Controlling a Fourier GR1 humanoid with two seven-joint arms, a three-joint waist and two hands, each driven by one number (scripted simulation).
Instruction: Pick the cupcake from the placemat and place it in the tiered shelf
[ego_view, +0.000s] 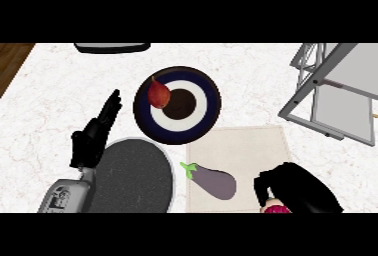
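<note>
Head view: cupcake gripped at the mat's near edge

We see only a pink sliver of the cupcake (277, 209) under our right hand (299, 190), whose fingers curl round it at the placemat's (244, 145) right side, by the view's lower edge. An eggplant (215, 183) lies just left on the mat. Bare counter (251, 65) separates the mat from the tiered shelf (336, 107) at upper right. Our left hand (92, 137) rests open, fingers straight, beside the ringed plate (207, 107).
</note>
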